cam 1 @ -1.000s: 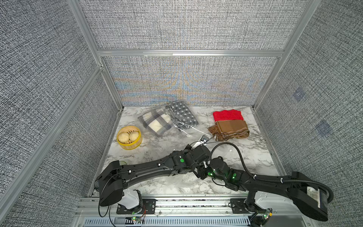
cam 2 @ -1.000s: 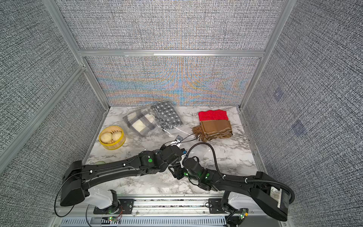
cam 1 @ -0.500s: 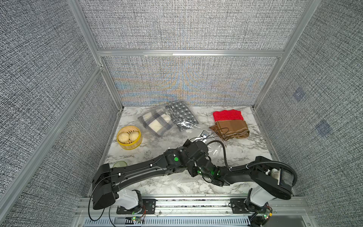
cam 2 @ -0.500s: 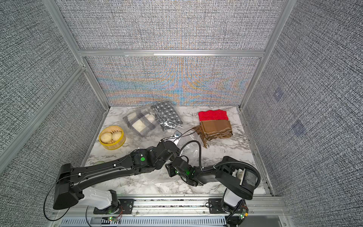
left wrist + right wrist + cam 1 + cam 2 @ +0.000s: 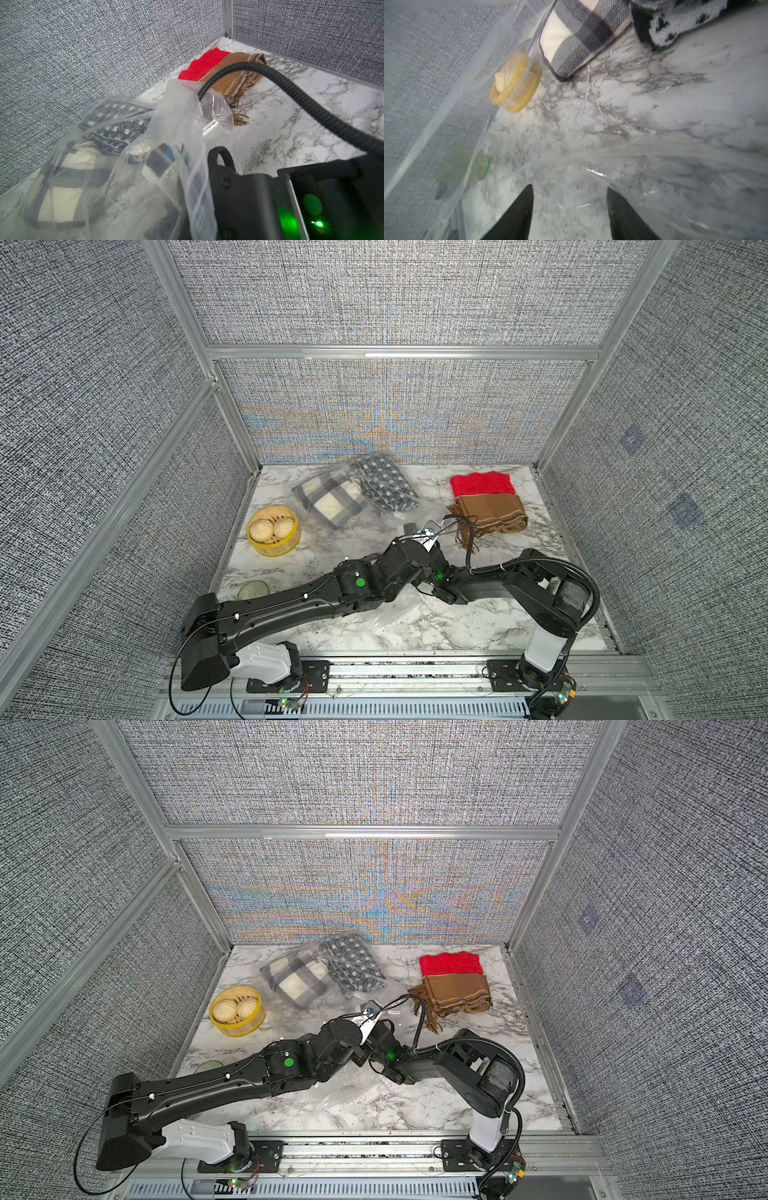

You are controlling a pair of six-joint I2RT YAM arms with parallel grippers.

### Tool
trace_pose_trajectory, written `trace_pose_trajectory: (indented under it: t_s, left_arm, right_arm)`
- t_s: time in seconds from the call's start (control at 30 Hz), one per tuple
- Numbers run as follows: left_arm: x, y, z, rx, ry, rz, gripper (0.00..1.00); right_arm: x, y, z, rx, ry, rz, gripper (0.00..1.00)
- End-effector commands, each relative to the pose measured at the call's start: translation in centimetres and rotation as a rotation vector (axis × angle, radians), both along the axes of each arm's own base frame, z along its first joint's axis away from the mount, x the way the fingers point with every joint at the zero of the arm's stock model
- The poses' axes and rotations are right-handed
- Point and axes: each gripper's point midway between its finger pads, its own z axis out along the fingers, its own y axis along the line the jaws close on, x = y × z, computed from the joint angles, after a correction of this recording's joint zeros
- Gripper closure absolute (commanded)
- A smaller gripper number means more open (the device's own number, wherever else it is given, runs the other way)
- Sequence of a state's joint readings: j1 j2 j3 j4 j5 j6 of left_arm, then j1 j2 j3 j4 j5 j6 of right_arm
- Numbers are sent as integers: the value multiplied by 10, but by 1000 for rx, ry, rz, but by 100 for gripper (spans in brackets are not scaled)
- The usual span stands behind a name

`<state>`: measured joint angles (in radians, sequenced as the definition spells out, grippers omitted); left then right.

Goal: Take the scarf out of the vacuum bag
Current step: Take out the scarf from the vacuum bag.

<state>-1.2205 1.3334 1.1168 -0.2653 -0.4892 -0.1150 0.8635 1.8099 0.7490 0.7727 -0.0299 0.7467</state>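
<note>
**Left gripper pinching the bag edge, right gripper open at the bag mouth**

Left gripper (image 5: 427,540), table centre: its fingers were hidden behind bunched film in the left wrist view. It was fully closed, pinching the near edge of the bag (image 5: 178,124), which stood lifted off the table (image 5: 457,630).

Right gripper (image 5: 569,187), just at 8 o'clock of the left one: its fingers (image 5: 517,214) stood moderately apart with nothing between them. Film ran beneath and on both sides of them; could not tell whether they touched it. Ahead of them the scarves showed sharp, while the steamer (image 5: 273,531) showed hazy behind a layer of film.

The bag sprawled from 12 o'clock down past the centre. Both scarves lay inside it at 11 to 12 o'clock, touching: the plaid scarf (image 5: 332,502) and the patterned scarf (image 5: 386,485), the latter on the 3 o'clock side.

Outside the bag, a red scarf (image 5: 482,484) lay at 1 o'clock. A brown scarf (image 5: 490,514) lay against its near edge, fringe toward the centre. The steamer sat at 9 o'clock and held two buns. A green disc (image 5: 252,590) lay at 8 o'clock by the table edge.
</note>
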Motion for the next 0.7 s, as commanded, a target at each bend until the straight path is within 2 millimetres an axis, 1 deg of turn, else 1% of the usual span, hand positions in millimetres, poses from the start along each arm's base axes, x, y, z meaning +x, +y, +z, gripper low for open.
trace_pose_trajectory:
  t_s: [0.0, 0.1, 0.17, 0.2, 0.27, 0.33, 0.37, 0.4, 0.43, 0.53, 0.6, 0.67]
  left_arm:
    - [-6, -15, 8, -50, 9, -61, 100]
    - [-1, -11, 8, -35, -10, -33, 100]
    - [1, -6, 11, -32, -25, -12, 100]
    - [4, -1, 13, -32, -34, 20, 100]
    - [6, 8, 14, -32, -48, 50, 100]
    - [7, 14, 15, -38, -59, 64, 100]
    - [6, 14, 15, -47, -59, 63, 100]
    - [5, 12, 16, -61, -54, 52, 100]
    - [2, 9, 17, -78, -42, 34, 100]
    - [-7, 0, 23, -113, -15, -30, 100]
    - [-7, 2, 25, -113, -14, -25, 100]
    - [-7, 6, 27, -116, -18, -17, 100]
  right_arm:
    - [9, 7, 19, 106, -22, -53, 35]
    - [-4, 21, 29, 128, -31, -20, 33]
    - [-19, 30, 34, 166, -5, 55, 33]
    - [-29, 30, 34, 167, -7, 76, 33]
    - [-47, 22, 34, 140, -20, 74, 33]
    - [-54, 7, 35, 155, -36, 39, 31]
    - [-52, 3, 41, 180, -55, 23, 30]
    - [-44, 2, 47, 195, -70, 6, 30]
    - [-33, 1, 47, 186, -67, -14, 30]
    - [-1, 12, 53, 189, -108, -53, 34]
    - [12, 21, 59, 220, -134, -68, 37]
    - [28, 31, 63, 232, -171, -117, 38]
